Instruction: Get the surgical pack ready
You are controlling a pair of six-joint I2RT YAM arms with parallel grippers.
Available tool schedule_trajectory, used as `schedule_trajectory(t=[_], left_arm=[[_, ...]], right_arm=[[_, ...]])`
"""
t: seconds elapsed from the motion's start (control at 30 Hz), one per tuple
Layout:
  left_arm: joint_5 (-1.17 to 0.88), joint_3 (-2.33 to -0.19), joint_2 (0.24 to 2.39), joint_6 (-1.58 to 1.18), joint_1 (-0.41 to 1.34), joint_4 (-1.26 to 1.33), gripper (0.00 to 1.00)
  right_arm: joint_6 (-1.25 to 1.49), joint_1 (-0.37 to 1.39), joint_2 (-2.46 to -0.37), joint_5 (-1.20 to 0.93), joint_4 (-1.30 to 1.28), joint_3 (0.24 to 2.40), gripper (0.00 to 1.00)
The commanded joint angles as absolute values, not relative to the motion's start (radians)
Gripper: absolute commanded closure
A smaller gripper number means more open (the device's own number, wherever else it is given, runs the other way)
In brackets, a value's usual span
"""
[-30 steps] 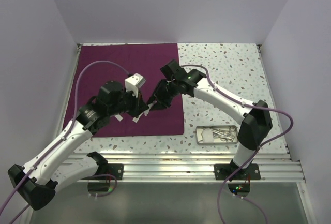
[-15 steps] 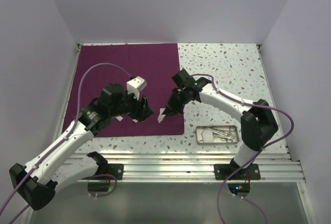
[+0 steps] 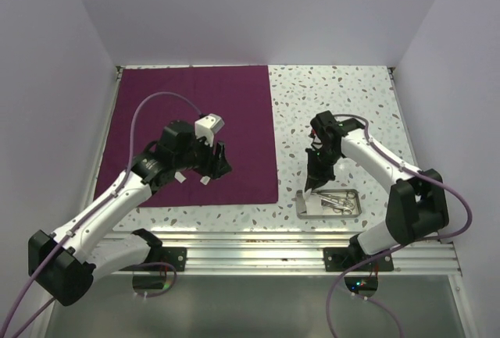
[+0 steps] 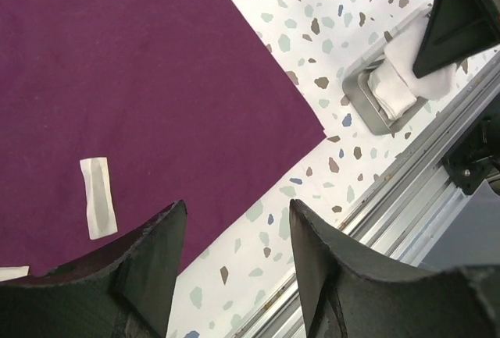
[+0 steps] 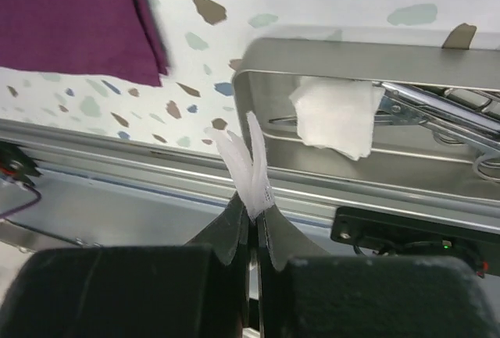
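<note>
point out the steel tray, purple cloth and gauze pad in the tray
steel tray (image 5: 344,51), right wrist view, upper rim
purple cloth (image 3: 195,100), top external view, far half
gauze pad (image 5: 334,115), right wrist view, middle

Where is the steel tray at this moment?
In the top view, the steel tray sits on the table near its front edge, right of the purple cloth, just under the right gripper.

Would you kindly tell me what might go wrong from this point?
The right hand pinches a thin white strip by one end at the edge of the shallow steel tray; it may slip or land outside. The open left hand, if lowered onto the other white strip, could bunch the plum-purple cloth.
</note>
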State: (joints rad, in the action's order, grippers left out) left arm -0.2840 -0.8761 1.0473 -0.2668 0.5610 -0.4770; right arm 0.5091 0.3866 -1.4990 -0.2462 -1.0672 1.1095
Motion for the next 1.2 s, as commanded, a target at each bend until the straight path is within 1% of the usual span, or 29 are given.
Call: schedule_trajectory(t=[0.0, 0.23, 0.57, 0.83, 1.17], left_arm=[[-0.341, -0.871, 1.057, -0.235, 0.534, -0.42, 0.41], [-0.354, -0.859, 1.049, -0.242, 0.523, -0.417, 0.43], [-0.36, -0.836, 1.037, -0.25, 0.515, -0.411, 0.43], [-0.362, -0.821, 1.037, -0.253, 0.506, -0.413, 0.44], [-0.367, -0.818, 1.042, -0.252, 0.494, -0.416, 0.44]], right_arm=[[0.382, 0.374, -1.486, -0.287, -1.095, 1.075, 1.0], [0.322, 0.353, -1.525, -0.314, -1.057, 1.017, 1.0], [0.348, 0.336, -1.546, -0.388, -0.908, 0.93, 1.0], [0.338, 0.292, -1.562, -0.382, -0.873, 0.885, 1.0], [0.331, 0.29, -1.6, -0.382, -0.874, 0.89, 1.0]])
